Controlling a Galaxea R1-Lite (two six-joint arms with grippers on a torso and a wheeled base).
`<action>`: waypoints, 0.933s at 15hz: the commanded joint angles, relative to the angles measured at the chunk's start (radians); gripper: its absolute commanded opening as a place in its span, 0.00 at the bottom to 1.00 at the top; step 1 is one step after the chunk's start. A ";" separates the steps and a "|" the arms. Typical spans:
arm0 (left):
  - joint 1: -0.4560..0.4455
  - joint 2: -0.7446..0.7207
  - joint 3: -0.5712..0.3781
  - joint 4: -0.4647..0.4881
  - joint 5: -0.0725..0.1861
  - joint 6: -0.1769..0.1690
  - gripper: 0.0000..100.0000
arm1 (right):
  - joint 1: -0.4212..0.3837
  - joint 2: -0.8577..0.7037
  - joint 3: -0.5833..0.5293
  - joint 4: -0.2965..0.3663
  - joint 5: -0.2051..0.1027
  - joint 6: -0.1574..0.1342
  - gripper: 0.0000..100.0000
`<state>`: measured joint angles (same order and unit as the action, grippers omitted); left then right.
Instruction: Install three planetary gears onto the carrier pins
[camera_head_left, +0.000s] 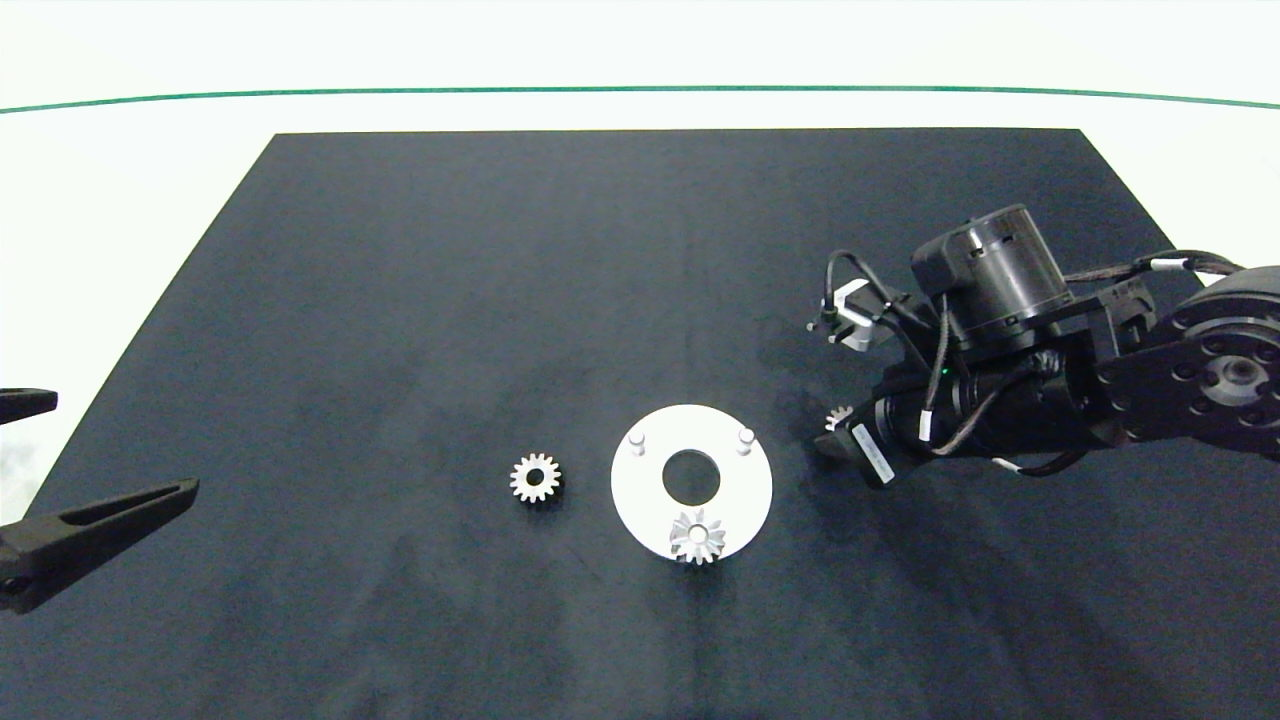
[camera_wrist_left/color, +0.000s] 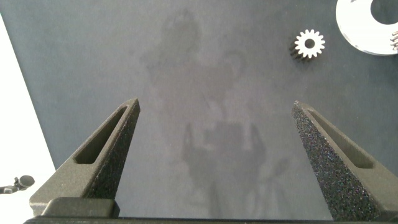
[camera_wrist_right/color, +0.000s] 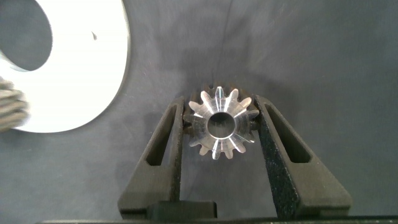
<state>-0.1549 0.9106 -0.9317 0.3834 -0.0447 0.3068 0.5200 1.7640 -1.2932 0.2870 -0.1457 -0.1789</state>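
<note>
The white carrier disc (camera_head_left: 742, 497) lies mid-mat with two bare carrier pins (camera_head_left: 637, 440) (camera_head_left: 745, 437) on its far side. One planetary gear (camera_head_left: 697, 537) sits on the near pin. A second gear (camera_head_left: 536, 478) lies loose on the mat left of the disc, also in the left wrist view (camera_wrist_left/color: 309, 44). My right gripper (camera_head_left: 835, 428) is just right of the disc, shut on a third gear (camera_wrist_right/color: 222, 122) held flat between its fingers (camera_wrist_right/color: 169, 140); the disc's rim (camera_wrist_right/color: 81, 74) is beside it. My left gripper (camera_wrist_left/color: 216, 104) is open over bare mat at the left edge.
A black mat (camera_head_left: 400, 300) covers the white table (camera_head_left: 120, 180), whose far side carries a green line (camera_head_left: 640, 89). The right arm's wrist and cables (camera_head_left: 990, 330) stand over the mat's right part.
</note>
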 joint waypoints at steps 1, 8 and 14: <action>0.000 -0.001 -0.001 0.002 -0.001 0.002 1.00 | 0.029 -0.061 -0.061 0.070 -0.006 -0.002 0.10; 0.005 -0.003 -0.001 0.002 0.000 0.002 1.00 | 0.195 -0.005 -0.175 0.153 -0.092 -0.005 0.10; 0.006 -0.004 -0.007 0.000 0.000 0.002 1.00 | 0.232 0.078 -0.235 0.152 -0.092 0.006 0.10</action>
<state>-0.1489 0.9068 -0.9385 0.3813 -0.0443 0.3068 0.7481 1.8109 -1.5106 0.4362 -0.2362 -0.1721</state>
